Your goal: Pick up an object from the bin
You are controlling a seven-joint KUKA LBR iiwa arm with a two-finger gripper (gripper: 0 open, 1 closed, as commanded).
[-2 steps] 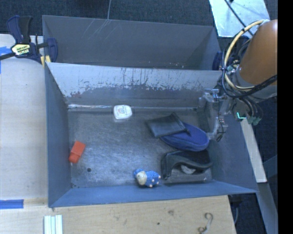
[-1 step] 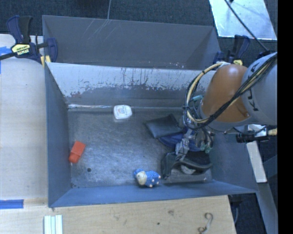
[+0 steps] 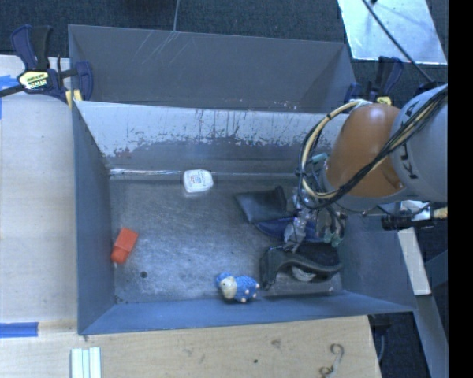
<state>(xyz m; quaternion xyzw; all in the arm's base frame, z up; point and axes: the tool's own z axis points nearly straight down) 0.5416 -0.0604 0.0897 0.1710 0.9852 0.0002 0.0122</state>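
Note:
My gripper [image 3: 306,225] hangs low at the bin's right side, below the arm's orange cover. Right under it lies a black curved thing [image 3: 301,264] with a pale patch, close to the front right corner. Just left of the gripper and touching its side in the view is a dark blue, folded, flat thing [image 3: 260,205]. A small blue, yellow and white toy [image 3: 238,287] rests by the front wall, left of the black thing.
An orange block [image 3: 124,246] sits near the left wall. A white rounded thing [image 3: 196,181] lies against the back wall. The grey floor between them is bare. The arm and its cables hide the back part of the bin's right wall.

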